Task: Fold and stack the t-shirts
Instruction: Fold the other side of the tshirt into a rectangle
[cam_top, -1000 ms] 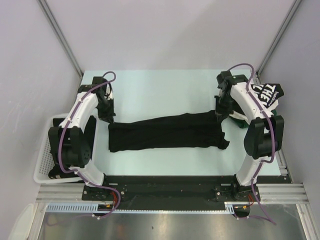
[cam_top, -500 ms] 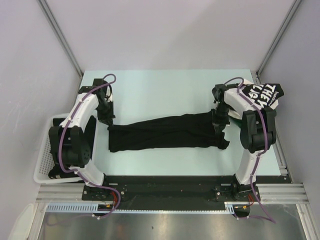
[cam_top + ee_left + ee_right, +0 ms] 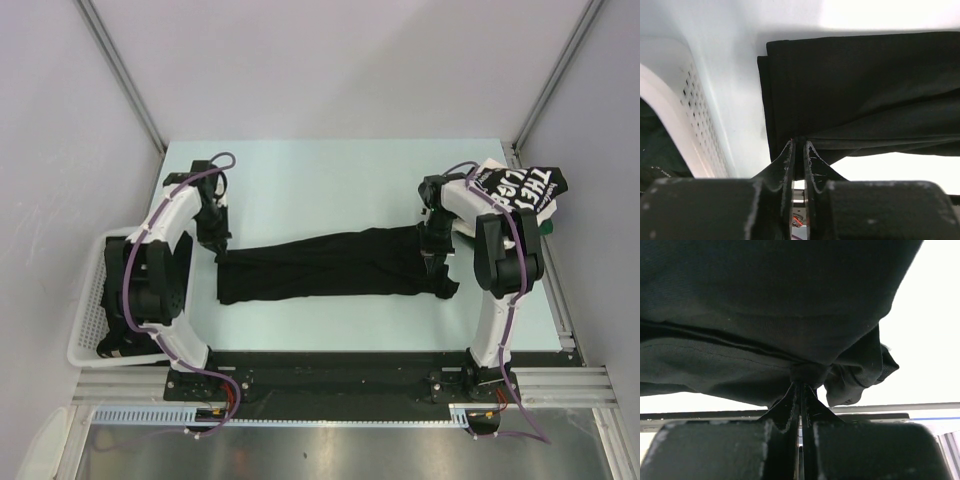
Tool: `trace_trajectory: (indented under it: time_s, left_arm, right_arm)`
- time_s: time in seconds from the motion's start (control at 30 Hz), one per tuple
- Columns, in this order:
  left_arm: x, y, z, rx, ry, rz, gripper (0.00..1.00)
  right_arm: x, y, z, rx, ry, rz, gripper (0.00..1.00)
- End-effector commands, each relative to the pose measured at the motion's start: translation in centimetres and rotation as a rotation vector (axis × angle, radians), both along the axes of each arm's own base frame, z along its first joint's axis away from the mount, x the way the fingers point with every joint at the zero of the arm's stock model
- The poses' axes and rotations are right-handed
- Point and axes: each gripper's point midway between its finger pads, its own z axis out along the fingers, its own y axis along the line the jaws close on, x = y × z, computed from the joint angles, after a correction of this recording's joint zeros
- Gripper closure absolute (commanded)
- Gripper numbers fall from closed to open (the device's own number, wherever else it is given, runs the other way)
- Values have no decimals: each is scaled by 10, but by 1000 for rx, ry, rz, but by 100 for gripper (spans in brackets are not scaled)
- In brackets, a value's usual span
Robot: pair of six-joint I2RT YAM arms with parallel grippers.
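The green table has two shirts, a long black shirt across the middle and a lettered shirt at the right edge, plus one basket beside the left edge. The right gripper is shut and empty at the black shirt's right end. The left gripper has its jaws a crack apart at the left end and I cannot tell if it holds, so that end might slip and spoil the fold.

A long t-shirt is lying across the middle of the worktop, running left to right. My left pincer is sitting at its far left corner and my right pincer at its right end. Another t-shirt is lying at the worktop's far right corner. A basket is sitting beyond the left edge.
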Motion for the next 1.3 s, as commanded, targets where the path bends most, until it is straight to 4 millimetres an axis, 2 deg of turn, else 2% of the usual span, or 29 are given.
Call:
trace_trajectory:
  time_s: [0.0, 0.03, 0.07, 0.17, 0.27, 0.5, 0.67, 0.77, 0.83, 0.97, 1.1, 1.27]
  left_arm:
    - [-2, 5, -7, 17, 14, -6, 84]
    - [-4, 4, -9, 10, 20, -7, 78]
    - [-5, 4, -10, 7, 24, -8, 75]
    - [-9, 4, -12, 10, 40, -7, 67]
    - [-10, 7, -10, 23, 41, -4, 65]
    - [-7, 20, -2, 100, 33, 12, 65]
    - [-8, 22, 5, 110, 27, 18, 64]
    - [1, 22, 17, 111, -30, 23, 64]
    - [8, 15, 20, 70, -60, 20, 64]
    - [18, 0, 6, -1, -38, 23, 68]
    - [29, -17, -2, -70, -35, 15, 67]
    - [40, -27, 7, -98, -65, -5, 62]
  right_arm:
    - [-3, -1, -3, -17, 16, 22, 95]
    - [-4, -1, -3, -19, 22, 25, 91]
    - [-4, -1, -3, -24, 19, 26, 79]
    - [-5, -2, -2, -31, 21, 29, 68]
    - [-5, -2, 0, -35, 17, 31, 66]
    - [0, -2, 18, -32, -24, 25, 64]
    - [14, 0, 38, -26, -76, 22, 63]
    - [25, 3, 50, -19, -122, 18, 63]
    - [33, -1, 54, -41, -150, 15, 63]
    - [47, 0, 59, -50, -191, 16, 63]
    - [69, -4, 64, -84, -254, 22, 62]
    - [79, -15, 51, -136, -255, 1, 60]
